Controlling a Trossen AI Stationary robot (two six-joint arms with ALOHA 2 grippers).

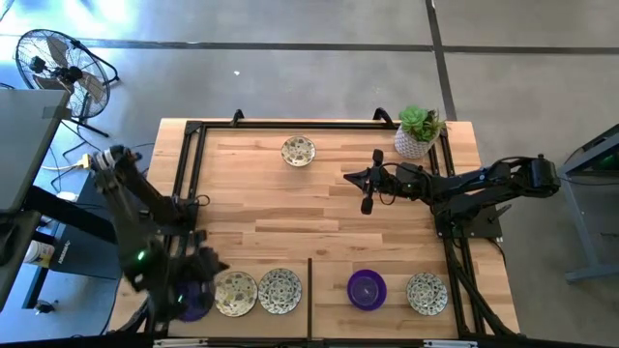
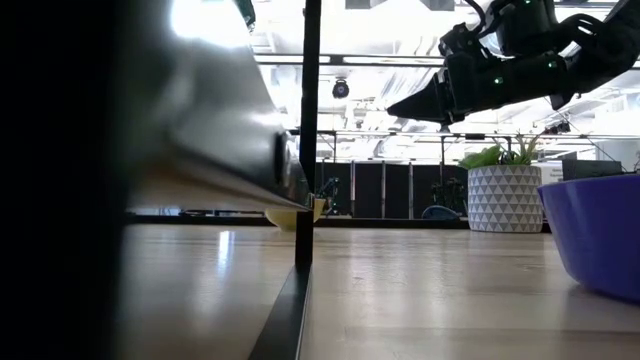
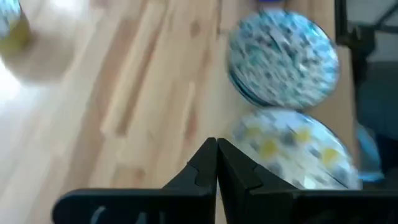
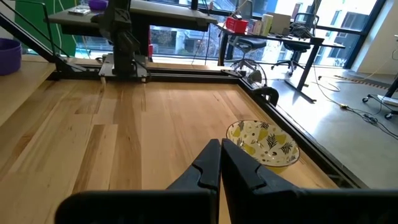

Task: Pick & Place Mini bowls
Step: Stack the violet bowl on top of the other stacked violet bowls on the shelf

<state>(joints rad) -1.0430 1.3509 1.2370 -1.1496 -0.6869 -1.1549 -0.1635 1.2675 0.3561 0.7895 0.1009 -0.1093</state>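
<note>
Wooden table (image 1: 290,208); scattered mini bowls (image 1: 280,290)

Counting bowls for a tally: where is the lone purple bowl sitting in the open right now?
In the high view the purple bowl sits at the table's near edge, right of the centre divider, with a patterned bowl just to its right.

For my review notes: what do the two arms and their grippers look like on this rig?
Both arms are black and jointed. The left arm shows a small green light; the right arm shows green lights in the low view, with cabling at its wrist. The left gripper and right gripper each have two matte black, wedge-shaped fingers tapering to narrow tips.
</note>
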